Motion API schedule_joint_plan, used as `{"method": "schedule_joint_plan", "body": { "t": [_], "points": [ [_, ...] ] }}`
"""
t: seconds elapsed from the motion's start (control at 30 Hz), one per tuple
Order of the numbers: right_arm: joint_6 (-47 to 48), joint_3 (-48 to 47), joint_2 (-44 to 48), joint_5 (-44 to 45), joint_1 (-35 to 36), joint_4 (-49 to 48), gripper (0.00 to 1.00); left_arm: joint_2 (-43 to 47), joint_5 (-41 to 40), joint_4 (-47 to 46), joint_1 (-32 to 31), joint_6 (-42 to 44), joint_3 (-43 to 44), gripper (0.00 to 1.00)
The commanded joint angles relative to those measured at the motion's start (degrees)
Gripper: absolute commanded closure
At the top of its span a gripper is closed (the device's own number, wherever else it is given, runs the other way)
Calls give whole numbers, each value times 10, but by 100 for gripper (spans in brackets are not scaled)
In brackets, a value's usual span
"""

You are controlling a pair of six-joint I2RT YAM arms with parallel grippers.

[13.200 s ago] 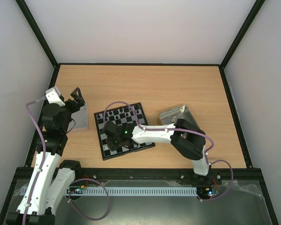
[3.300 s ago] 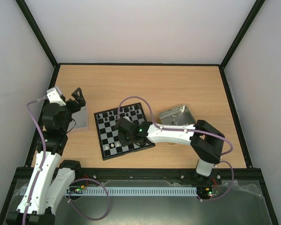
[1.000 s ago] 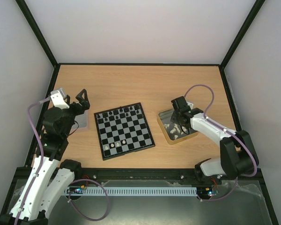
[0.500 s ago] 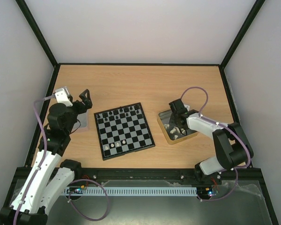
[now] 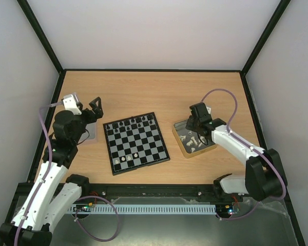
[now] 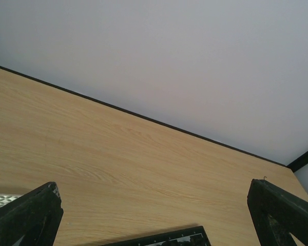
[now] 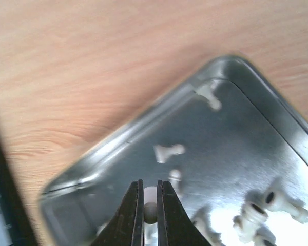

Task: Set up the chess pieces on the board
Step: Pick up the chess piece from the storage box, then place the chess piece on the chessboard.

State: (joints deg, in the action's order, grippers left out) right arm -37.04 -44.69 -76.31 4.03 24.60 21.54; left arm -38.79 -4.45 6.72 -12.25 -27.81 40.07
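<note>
Your board sits mid-table between two trays, and it is only partly set. A row of black pieces lines its far edge, too small to count from above. Only a few white pieces stand near its front edge. By my reckoning, most of the white side is left to place, and perhaps some of the black too.

The other white pieces lie loose in the gold-rimmed tray just right of the board, several tipped on their sides. Your right gripper is down in that tray with its jaws drawn almost together, pinching one white piece.

Your left gripper hangs spread wide and empty near the silver tray, on the board's left.
</note>
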Motion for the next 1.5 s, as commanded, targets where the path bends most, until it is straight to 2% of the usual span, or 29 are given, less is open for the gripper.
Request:
{"method": "schedule_joint_plan", "body": {
  "t": [0.0,0.17,0.33,0.6,0.83,1.13,1.47],
  "points": [
    [2,-35,34,-59,25,21,98,-15,42,-25,-1,18,24,0],
    [-17,-57,18,-90,136,4,98,-47,67,-14,-1,29,39,0],
    [-32,-77,-50,-96,237,-20,98,-80,71,10,-1,30,60,0],
    [-38,-111,-131,-92,334,-21,98,-95,44,26,-1,31,68,0],
    [-33,-148,-174,-86,373,-4,97,-52,-3,4,-1,37,29,0],
    [-38,-180,-224,-65,395,24,97,-72,-72,31,-1,-19,34,0],
    [-31,-185,-244,-68,403,34,97,-58,-68,-3,0,-19,7,0]
  ]
}}
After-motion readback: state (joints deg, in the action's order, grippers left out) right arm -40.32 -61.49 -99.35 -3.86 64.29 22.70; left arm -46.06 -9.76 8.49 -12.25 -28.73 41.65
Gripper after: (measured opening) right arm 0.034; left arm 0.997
